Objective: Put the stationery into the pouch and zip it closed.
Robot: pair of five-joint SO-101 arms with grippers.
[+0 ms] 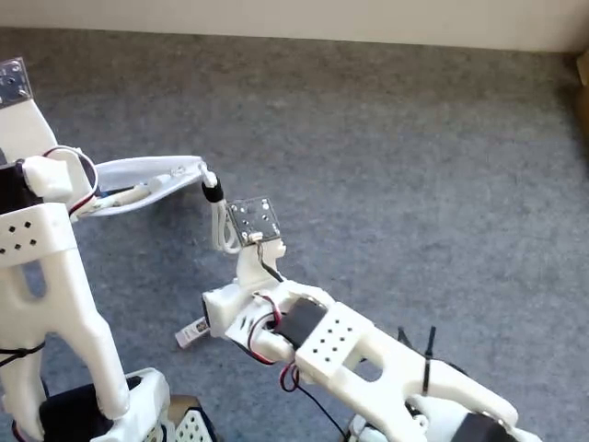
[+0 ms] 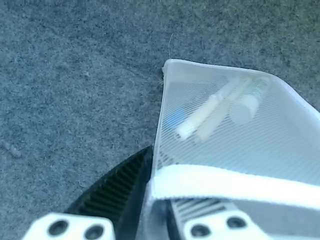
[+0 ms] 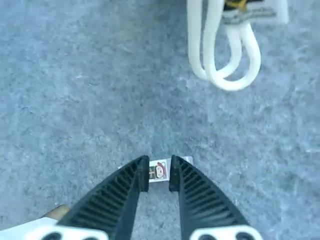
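Nearest you, toward the table's (image 1: 414, 138) near edge, the right gripper (image 3: 159, 176) is pointing down at the grey cover. Its jaws are standing almost together and are empty, with a small white eraser (image 3: 160, 168) beyond their tips. The eraser is resting on the cover. A looped white cable (image 3: 225, 55) is hanging just past it. Farther back, by the left edge, the left gripper (image 2: 159, 175) is clamping the rim of the mesh pouch (image 2: 260, 145), with its black finger (image 2: 120, 187) pressing from outside. Pens (image 2: 205, 114) are lying inside, showing through the mesh. How far the zip is drawn you can't tell.
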